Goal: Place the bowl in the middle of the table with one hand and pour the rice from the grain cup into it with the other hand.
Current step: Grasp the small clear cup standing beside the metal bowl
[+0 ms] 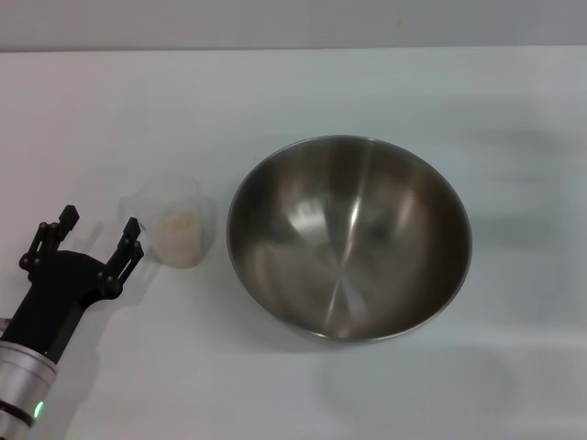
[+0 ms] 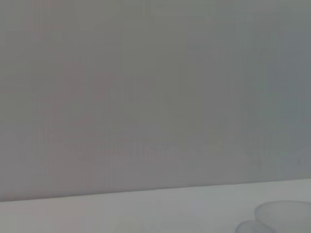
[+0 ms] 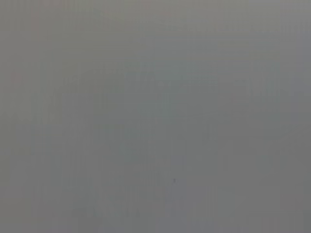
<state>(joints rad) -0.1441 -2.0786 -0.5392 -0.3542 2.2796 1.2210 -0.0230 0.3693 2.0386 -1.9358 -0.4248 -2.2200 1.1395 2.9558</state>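
The steel bowl stands empty on the white table, a little right of the middle. The clear grain cup stands upright to its left, with pale rice in its bottom. My left gripper is open at the near left. Its right fingertip is close beside the cup's left wall, and the cup is not between the fingers. The cup's rim also shows in the left wrist view. My right gripper is out of view; the right wrist view shows only plain grey.
The table's far edge meets a grey wall. The left arm with its green light comes in at the near left corner.
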